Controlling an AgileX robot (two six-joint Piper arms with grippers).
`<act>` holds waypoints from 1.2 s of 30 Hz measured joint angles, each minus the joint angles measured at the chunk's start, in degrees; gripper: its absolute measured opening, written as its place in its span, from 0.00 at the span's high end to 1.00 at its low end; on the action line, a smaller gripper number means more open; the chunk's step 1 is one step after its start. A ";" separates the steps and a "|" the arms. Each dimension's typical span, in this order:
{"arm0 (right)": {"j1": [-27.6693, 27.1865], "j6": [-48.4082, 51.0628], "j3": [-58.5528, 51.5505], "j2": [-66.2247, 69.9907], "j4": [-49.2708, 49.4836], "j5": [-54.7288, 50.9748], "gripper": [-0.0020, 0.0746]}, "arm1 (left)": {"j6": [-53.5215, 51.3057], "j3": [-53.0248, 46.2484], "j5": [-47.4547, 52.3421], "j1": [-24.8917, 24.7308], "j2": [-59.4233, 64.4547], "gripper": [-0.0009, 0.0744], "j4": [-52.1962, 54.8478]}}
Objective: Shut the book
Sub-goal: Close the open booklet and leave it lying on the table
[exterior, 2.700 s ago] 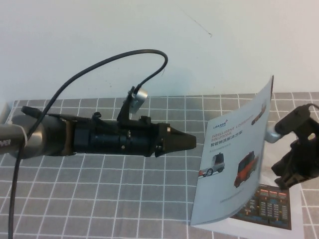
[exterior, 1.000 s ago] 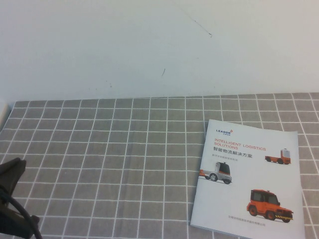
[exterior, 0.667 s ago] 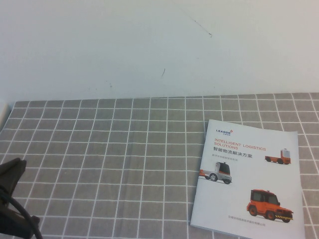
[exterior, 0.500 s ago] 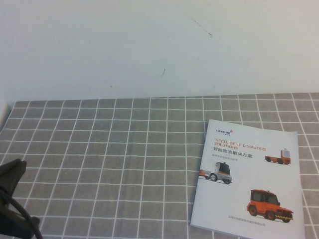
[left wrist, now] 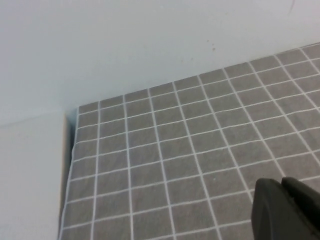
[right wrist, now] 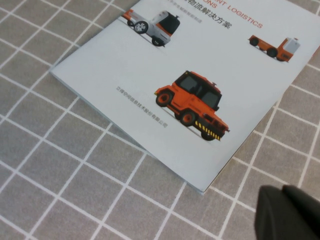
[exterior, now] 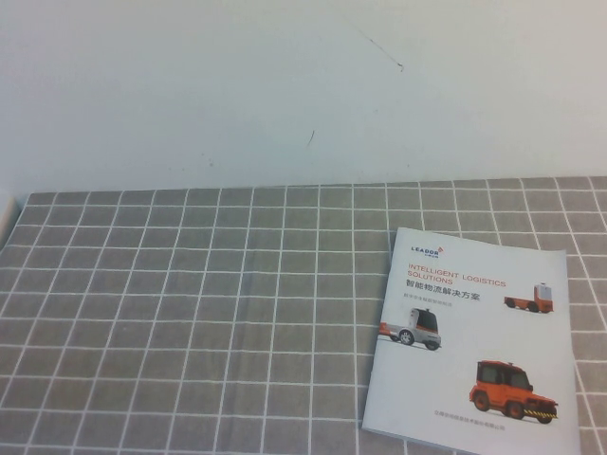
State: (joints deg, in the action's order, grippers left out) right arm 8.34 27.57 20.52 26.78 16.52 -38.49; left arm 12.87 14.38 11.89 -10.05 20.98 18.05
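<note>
The book [exterior: 474,341] lies flat and closed on the grey checked cloth at the right, its pale blue cover showing orange vehicles and printed text. The right wrist view shows the same book [right wrist: 200,80] with its cover facing up. Neither arm appears in the high view. My left gripper [left wrist: 283,186] hangs over bare cloth near the left end of the table, fingers together and holding nothing. My right gripper [right wrist: 281,192] hovers just past a near corner of the book, fingers together, apart from the book.
The grey cloth [exterior: 190,313] with white grid lines covers the table up to a pale wall at the back. In the left wrist view the cloth's edge [left wrist: 72,150] meets a white surface.
The book's cover stood raised between both arms 2.7 s ago and now lies shut. Both arms have left the high view, the left arm's last dark part sliding out at the lower left.
</note>
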 joint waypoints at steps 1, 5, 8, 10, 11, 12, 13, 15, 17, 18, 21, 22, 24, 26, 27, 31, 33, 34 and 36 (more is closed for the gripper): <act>0.00 0.00 0.00 0.00 0.00 -0.10 0.98 | 0.11 -1.68 0.09 0.92 -1.91 0.99 0.00; 0.00 0.00 0.00 0.00 0.00 -0.27 0.98 | 0.70 -8.30 1.50 4.87 -11.45 0.99 0.00; 0.00 0.00 0.00 0.00 0.00 -0.37 0.98 | 1.74 -12.92 2.81 7.00 -18.42 0.99 0.00; 0.00 0.00 0.00 0.00 0.00 -0.52 0.98 | 3.29 -15.04 3.38 7.95 -20.91 0.99 0.00; 0.00 0.00 0.00 0.00 0.06 -0.51 0.98 | 4.49 -15.55 3.51 8.35 -21.24 0.99 0.00; 0.00 0.00 0.00 0.00 0.15 -0.51 0.98 | 5.54 -15.57 4.56 8.59 -21.37 0.99 -0.17; 0.00 0.00 0.00 0.00 0.15 -0.51 0.98 | 6.15 -15.57 5.28 8.71 -21.45 0.99 -0.58; 0.00 0.00 0.00 0.00 0.15 -0.51 0.98 | 7.06 -15.57 6.94 8.82 -21.49 0.99 -1.41; 0.00 0.00 0.00 0.00 0.15 -0.64 0.98 | 7.28 -15.45 7.23 8.82 -21.49 0.99 -1.47; 0.00 0.00 0.00 0.00 0.15 -0.64 0.98 | 7.32 -15.45 7.23 8.82 -21.60 0.99 -1.47; 0.00 0.00 0.00 0.00 0.15 -0.68 0.98 | 6.94 -15.45 7.23 8.82 -21.59 0.99 -3.13; 0.00 0.00 0.00 0.00 0.15 -0.68 0.98 | 6.14 -15.45 7.23 8.82 -21.59 0.99 -4.33; 0.00 0.00 0.00 0.00 0.15 -0.68 0.98 | 2.06 -15.34 7.23 8.82 -21.72 0.99 -7.93; 0.00 0.00 0.00 0.00 0.15 -0.77 0.98 | -3.49 -15.34 7.23 9.04 -21.72 0.99 -10.93; 0.00 0.00 0.00 0.00 0.15 -0.77 0.98 | -6.49 -15.34 7.23 9.04 -21.72 0.99 -12.29; 0.00 0.00 0.00 0.00 0.15 -0.77 0.98 | -11.97 -15.34 7.23 9.13 -21.72 0.99 -14.83; 0.00 0.00 0.00 0.00 0.15 -0.77 0.98 | -11.98 -15.34 7.23 9.13 -21.72 0.99 -15.19; 0.00 0.00 0.00 0.00 0.15 -0.77 0.98 | -11.71 -15.34 7.23 9.13 -21.72 0.99 -15.20; 0.00 0.00 0.00 0.00 0.15 -0.77 0.98 | -11.46 -15.34 7.23 9.13 -21.72 0.99 -15.33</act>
State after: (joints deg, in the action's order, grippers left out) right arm 8.34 27.57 20.52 26.78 16.66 -39.26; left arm 1.41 -0.96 19.12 -0.92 -0.74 2.72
